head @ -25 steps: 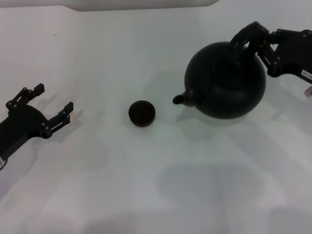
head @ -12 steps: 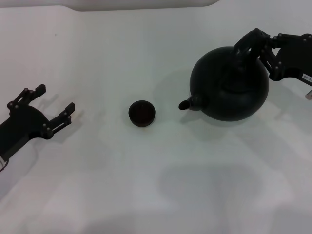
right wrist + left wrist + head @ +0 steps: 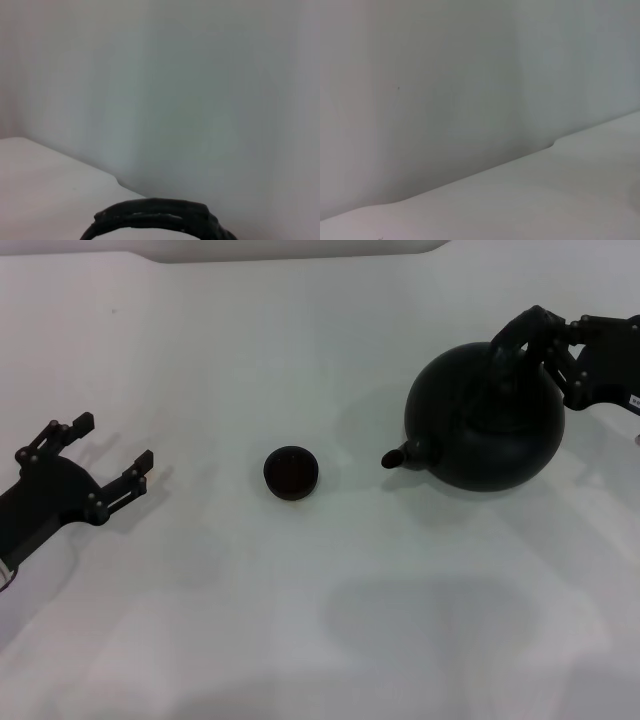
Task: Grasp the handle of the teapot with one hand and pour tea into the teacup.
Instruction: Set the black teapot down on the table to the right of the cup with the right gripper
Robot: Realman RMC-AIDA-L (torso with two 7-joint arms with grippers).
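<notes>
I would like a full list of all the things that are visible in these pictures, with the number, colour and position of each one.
teapot: 1, black, on the robot's right side of the table, spout towards the teacup, apart from it
handle: 1, black, arched over the top of the teapot; also seen in the right wrist view
teacup: 1, dark brown-black, near the middle of the table, standing alone
table: 1, white, under everything
wall: 1, pale grey, behind the table edge in both wrist views
left gripper: 1, black, open, idle at the left edge of the table
right gripper: 1, black, at the handle on the far right
</notes>
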